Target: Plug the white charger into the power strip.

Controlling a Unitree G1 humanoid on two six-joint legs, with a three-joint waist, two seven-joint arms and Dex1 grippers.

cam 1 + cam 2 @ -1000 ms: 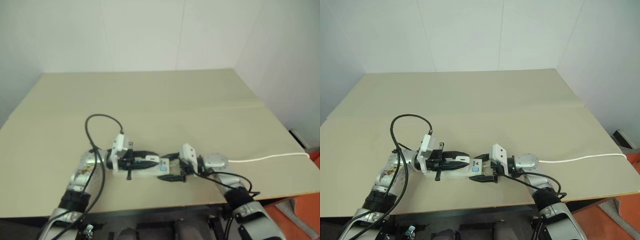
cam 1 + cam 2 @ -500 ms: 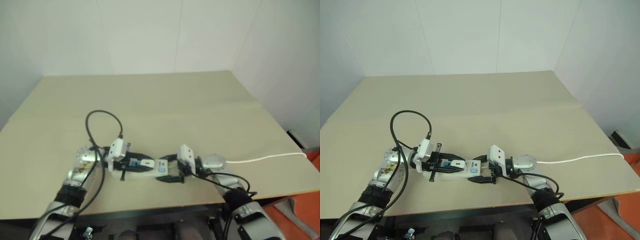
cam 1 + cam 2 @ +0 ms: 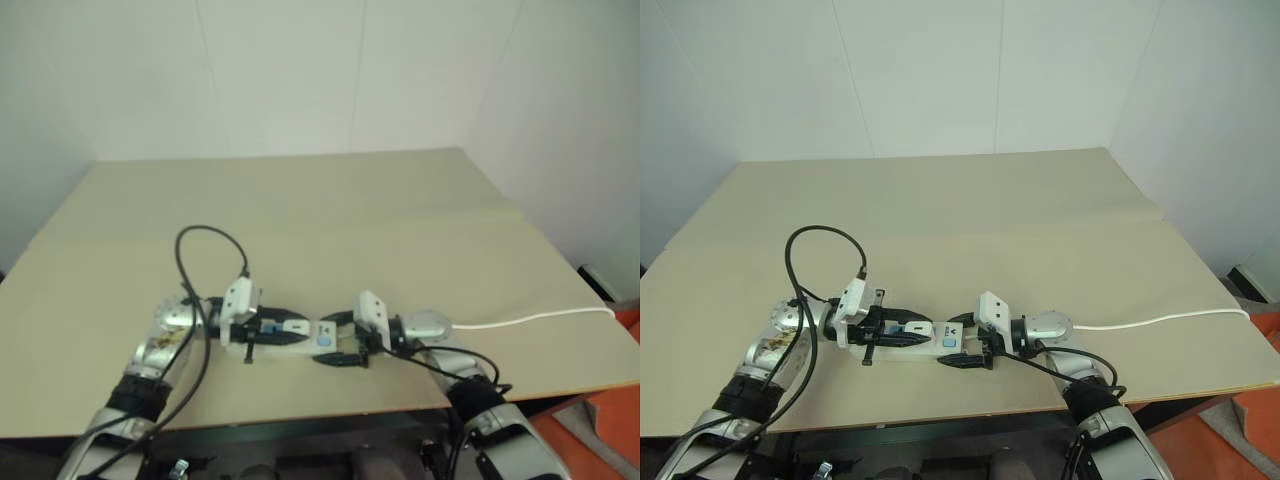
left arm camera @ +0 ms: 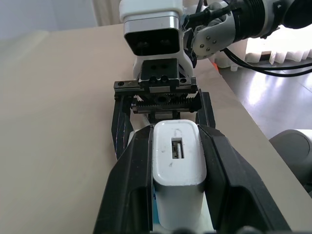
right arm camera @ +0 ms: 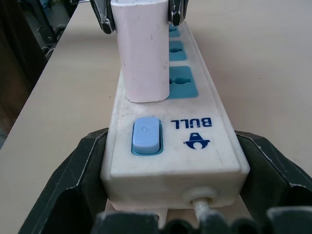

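The power strip (image 5: 171,142) lies on the table near its front edge, a long white bar with blue sockets and a blue switch (image 5: 146,135). My right gripper (image 3: 965,342) is shut on its switch end, one black finger (image 5: 73,192) on each side. The white charger (image 5: 144,48) stands upright on the strip's face by the socket nearest the switch. Whether its prongs are in, I cannot tell. My left gripper (image 4: 176,141) is shut on the charger (image 4: 176,175), coming from the opposite end and facing the right gripper.
The beige table (image 3: 990,230) stretches far back to white walls. The strip's thin white cable (image 3: 1160,322) runs off to the right edge. A black cable loop (image 3: 820,232) arches over my left wrist. The front table edge lies just below both grippers.
The whole picture has shifted as the camera moved. My left wrist has tipped slightly with the charger in it, and a blue socket now shows beside it. The right gripper has kept still.
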